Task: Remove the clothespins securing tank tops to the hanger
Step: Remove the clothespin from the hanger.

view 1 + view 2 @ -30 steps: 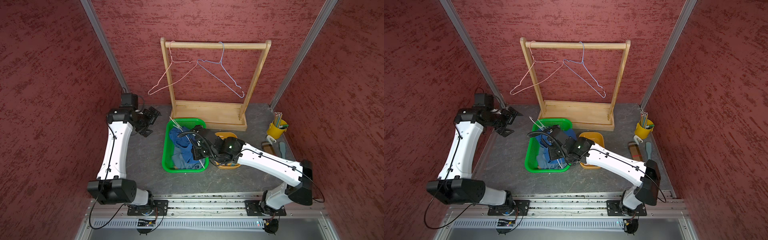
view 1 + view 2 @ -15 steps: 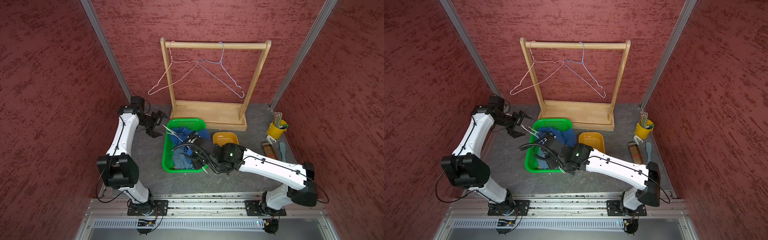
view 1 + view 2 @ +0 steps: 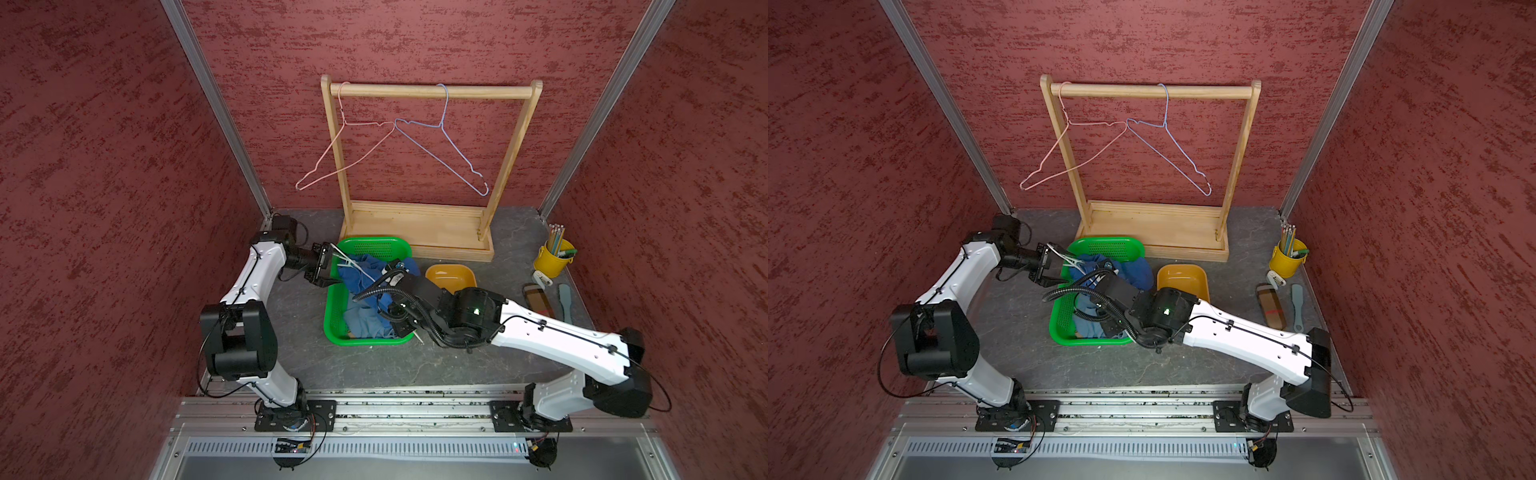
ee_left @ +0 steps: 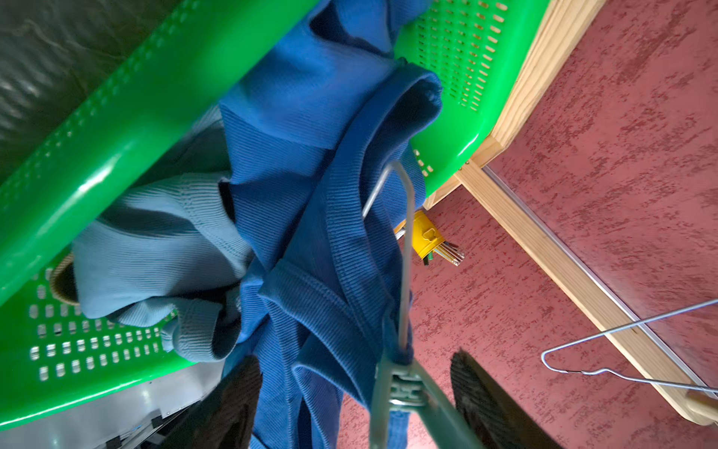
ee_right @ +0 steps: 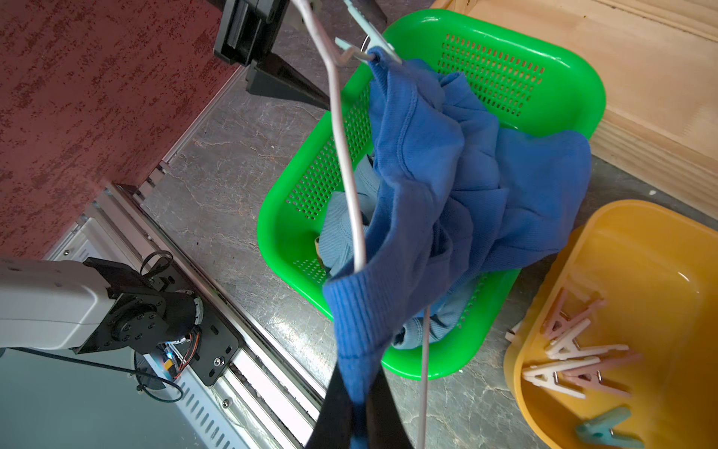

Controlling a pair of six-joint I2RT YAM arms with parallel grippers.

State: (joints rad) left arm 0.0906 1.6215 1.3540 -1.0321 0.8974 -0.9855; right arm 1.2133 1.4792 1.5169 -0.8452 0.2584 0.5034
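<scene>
While left pincer [image 4: 354, 359] gapes, clothespin [image 4: 402, 388] seemingly lies between.

Teal clothespin [image 4: 404, 390] pins blue tank top [image 4: 311, 217] to wire hanger [image 4: 406, 252].

Bare grey tabletop [image 3: 299, 316] is left open between the left arm [image 3: 253, 282] and the green basket [image 3: 370, 241], and again in front of the basket toward the rail [image 3: 395, 409]; the basket's far edge is hemmed in by the wooden rack base [image 3: 415, 232]; its right side is crowded by the orange tub [image 3: 451, 276] and overhung by the right arm [image 3: 552, 340]; its interior is filled by heaped tank tops [image 3: 357, 274], and a wire hanger [image 5: 342, 136] is held slanting above them.
</scene>
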